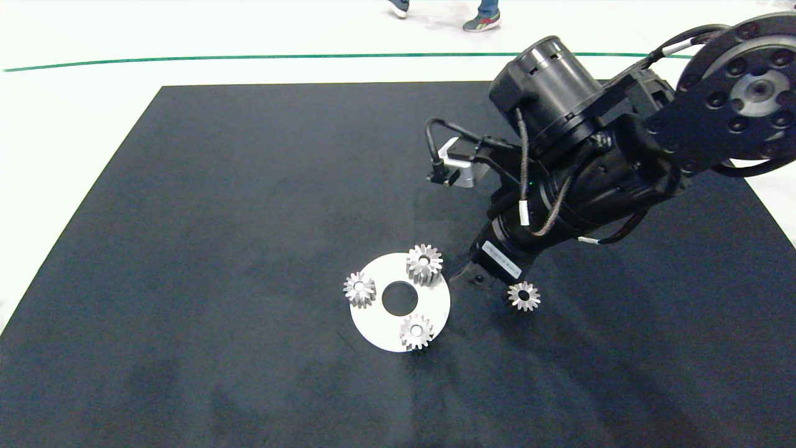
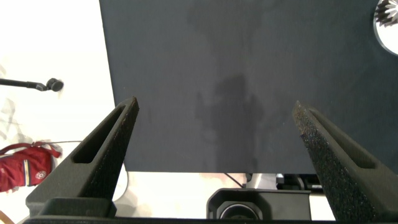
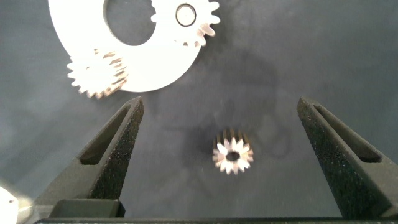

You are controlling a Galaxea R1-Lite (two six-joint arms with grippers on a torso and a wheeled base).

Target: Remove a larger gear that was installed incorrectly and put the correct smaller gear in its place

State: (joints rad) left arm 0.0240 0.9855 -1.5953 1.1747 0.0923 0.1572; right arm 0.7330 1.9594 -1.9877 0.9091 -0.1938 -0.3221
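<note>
The smaller gear [image 3: 233,153] lay flat on the dark tabletop [image 1: 217,218], just beside the white disc [image 1: 373,323], well below the right gripper's [image 3: 224,121] spread, empty fingers. The left gripper [image 2: 214,115] hung open, far off.

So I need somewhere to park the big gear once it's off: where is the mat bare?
Bare: the mat left of the white disc, and in front of it. Crowded: between the disc and the loose smaller gear, where the right gripper hangs open. The larger gear sits on the disc.
</note>
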